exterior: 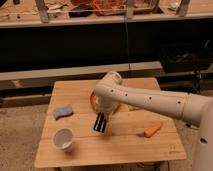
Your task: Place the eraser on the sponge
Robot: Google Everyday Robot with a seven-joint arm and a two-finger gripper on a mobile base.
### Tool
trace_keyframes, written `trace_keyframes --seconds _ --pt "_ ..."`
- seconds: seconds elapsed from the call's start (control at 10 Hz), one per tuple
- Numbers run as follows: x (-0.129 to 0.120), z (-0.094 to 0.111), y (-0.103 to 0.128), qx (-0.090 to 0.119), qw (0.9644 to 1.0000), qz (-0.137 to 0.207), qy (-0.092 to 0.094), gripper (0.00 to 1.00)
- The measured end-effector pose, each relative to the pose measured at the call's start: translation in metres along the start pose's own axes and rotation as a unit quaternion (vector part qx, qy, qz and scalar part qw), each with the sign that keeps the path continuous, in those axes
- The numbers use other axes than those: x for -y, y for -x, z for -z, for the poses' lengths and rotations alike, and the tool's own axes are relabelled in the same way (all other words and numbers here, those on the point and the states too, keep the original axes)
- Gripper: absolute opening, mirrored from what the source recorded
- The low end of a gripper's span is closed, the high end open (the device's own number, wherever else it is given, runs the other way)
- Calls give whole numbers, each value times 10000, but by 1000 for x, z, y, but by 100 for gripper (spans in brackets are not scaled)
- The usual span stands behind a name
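The blue-grey sponge [62,111] lies on the left part of the wooden table [125,145]. My white arm reaches in from the right, and its gripper [100,123] hangs over the table's middle, right of the sponge and of the white cup [63,138]. The gripper is shut on the eraser [99,124], a dark flat block with a pale stripe that points down and slightly left from the wrist. The eraser is clear of the sponge, about a hand's width to its right.
An orange bowl [93,101] sits behind the gripper, mostly hidden by the arm. An orange carrot-like piece [153,130] lies at the table's right. A dark shelf unit and a low ledge stand behind the table.
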Motion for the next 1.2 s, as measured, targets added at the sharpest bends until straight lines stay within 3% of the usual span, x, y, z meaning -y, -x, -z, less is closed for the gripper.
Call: trace_keyframes --seconds 0.4,1.2 --pt "41 -5 -5 -81 9998 126 -89 1" --pt "81 -9 -12 -265 9994 157 -152 1"
